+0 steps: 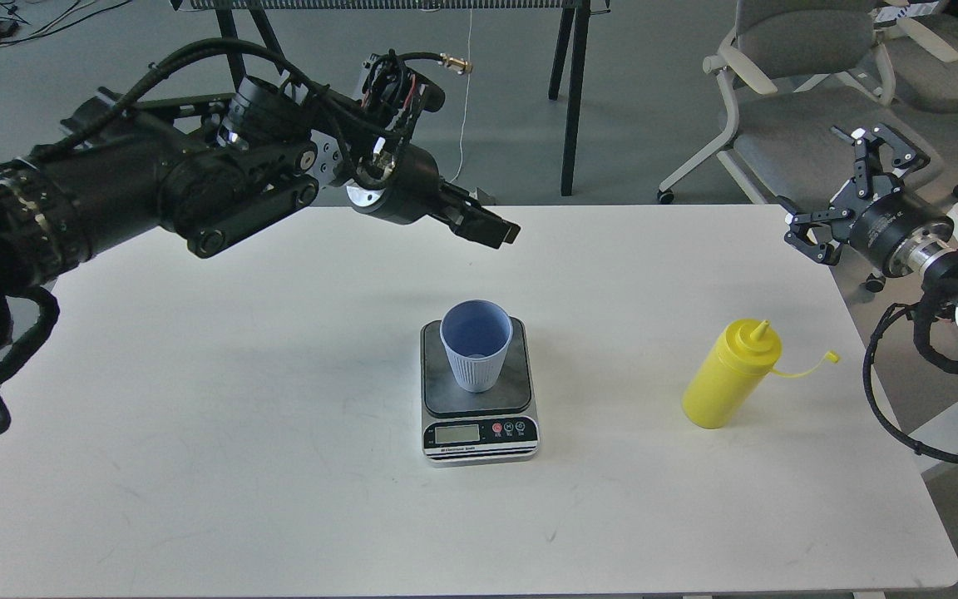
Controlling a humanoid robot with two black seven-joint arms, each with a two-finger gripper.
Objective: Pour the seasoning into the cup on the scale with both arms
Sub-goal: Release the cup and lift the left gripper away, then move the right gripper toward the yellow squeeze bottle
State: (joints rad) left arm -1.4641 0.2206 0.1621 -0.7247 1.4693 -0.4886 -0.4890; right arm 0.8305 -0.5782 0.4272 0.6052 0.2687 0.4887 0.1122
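One upright bottle [728, 378], nozzle up.

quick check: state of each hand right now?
Left hand: above the table, holding nothing; open or closed cannot be told.
Right hand: open, empty, off the table's right edge.

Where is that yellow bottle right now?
The yellow bottle stands upright on the table's right side, right of the scale, untouched.
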